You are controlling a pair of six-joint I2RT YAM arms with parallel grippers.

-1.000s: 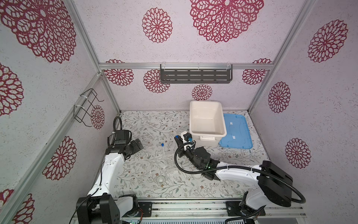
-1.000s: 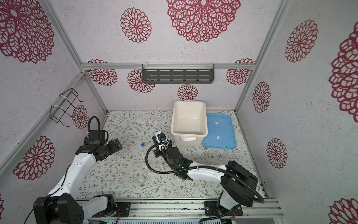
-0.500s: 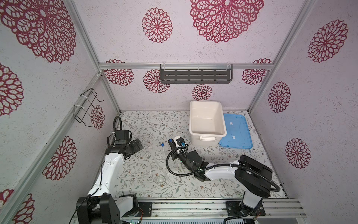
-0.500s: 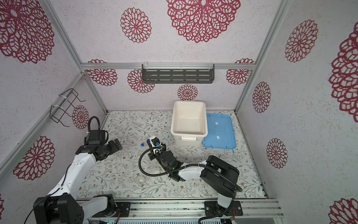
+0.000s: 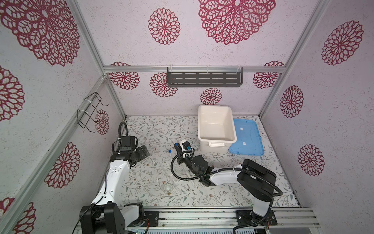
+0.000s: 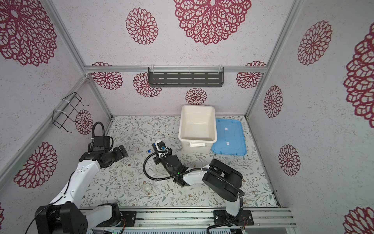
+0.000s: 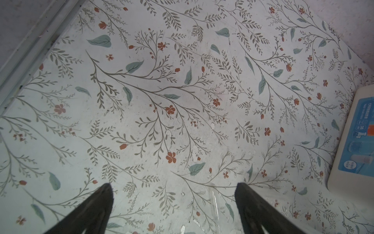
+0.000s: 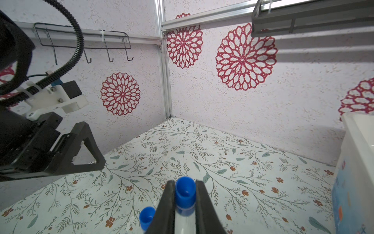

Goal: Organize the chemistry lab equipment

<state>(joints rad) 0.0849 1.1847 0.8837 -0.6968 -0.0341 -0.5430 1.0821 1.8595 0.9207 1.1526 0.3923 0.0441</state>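
My right gripper [image 8: 185,191] [image 5: 178,146] [image 6: 155,146] is shut on a slim clear tube, its fingers pressed on both sides of the blue cap [image 8: 185,193]. In both top views it hovers mid-table, left of the tub. A second blue-capped tube [image 5: 170,155] [image 6: 149,154] stands upright on the table just left of it; the right wrist view shows its cap [image 8: 147,217]. A small white dish [image 5: 167,188] [image 6: 146,188] sits near the front edge. My left gripper [image 5: 144,151] [image 7: 174,188] stands open at the left, holding nothing, with a clear tube end [image 7: 214,202] on the table between its fingers.
A large white tub [image 5: 215,121] [image 6: 197,123] stands at the back right with its blue lid [image 5: 245,137] flat beside it. A dark shelf [image 5: 204,77] hangs on the back wall and a wire rack [image 5: 91,113] on the left wall.
My right gripper has carried the held tube leftward, away from the tub's front corner and toward the tube on the table. The left arm has not moved.
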